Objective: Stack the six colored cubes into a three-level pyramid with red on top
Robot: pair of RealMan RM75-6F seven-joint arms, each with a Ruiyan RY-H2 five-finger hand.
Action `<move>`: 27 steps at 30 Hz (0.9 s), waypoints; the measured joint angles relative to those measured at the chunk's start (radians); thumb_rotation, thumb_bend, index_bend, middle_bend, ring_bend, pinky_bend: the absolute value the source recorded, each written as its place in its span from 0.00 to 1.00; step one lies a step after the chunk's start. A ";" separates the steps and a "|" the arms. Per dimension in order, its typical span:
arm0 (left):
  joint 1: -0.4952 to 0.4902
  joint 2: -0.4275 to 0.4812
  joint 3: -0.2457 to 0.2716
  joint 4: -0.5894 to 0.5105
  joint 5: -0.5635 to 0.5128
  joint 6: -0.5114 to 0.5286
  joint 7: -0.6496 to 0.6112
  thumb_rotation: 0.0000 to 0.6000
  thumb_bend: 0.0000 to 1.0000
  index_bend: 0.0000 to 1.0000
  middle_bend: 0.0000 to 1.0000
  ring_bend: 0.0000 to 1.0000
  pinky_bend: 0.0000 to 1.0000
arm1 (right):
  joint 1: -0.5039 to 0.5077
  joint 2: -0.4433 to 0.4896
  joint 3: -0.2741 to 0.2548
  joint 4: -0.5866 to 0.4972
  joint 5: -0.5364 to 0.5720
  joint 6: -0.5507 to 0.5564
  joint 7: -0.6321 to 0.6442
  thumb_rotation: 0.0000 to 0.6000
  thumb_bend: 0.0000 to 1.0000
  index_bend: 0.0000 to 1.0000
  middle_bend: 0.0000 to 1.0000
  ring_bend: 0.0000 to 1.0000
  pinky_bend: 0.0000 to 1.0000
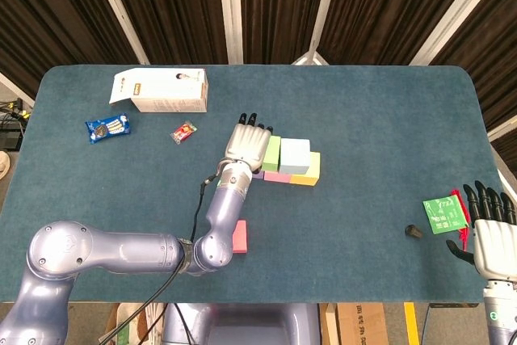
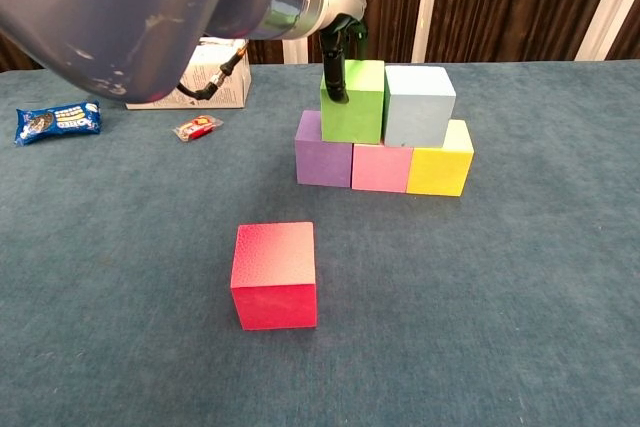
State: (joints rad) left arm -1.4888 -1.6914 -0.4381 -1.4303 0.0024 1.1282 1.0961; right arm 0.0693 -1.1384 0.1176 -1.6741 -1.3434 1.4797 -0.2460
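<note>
Two cubes (image 2: 385,102) atop a row of three (image 2: 382,163); sixth cube (image 2: 274,274) alone in front, left.

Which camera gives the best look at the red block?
The chest view. There the red cube stands alone on the table in front of the stack, its top and front face both showing. In the head view, only a sliver of it shows, mostly hidden behind the left arm.
</note>
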 measured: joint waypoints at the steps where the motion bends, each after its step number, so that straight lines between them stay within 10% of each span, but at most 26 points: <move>1: 0.000 0.000 -0.001 -0.001 -0.001 0.001 0.001 1.00 0.38 0.24 0.21 0.00 0.00 | 0.000 0.000 0.000 0.000 0.001 0.000 0.000 1.00 0.17 0.00 0.00 0.00 0.00; 27: 0.001 -0.005 -0.014 -0.011 -0.007 0.025 0.030 1.00 0.37 0.22 0.19 0.00 0.00 | -0.001 0.003 0.001 -0.007 0.004 -0.001 0.006 1.00 0.17 0.00 0.00 0.00 0.00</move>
State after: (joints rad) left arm -1.4883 -1.6965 -0.4518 -1.4409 -0.0049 1.1531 1.1263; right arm 0.0685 -1.1350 0.1184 -1.6807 -1.3393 1.4790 -0.2398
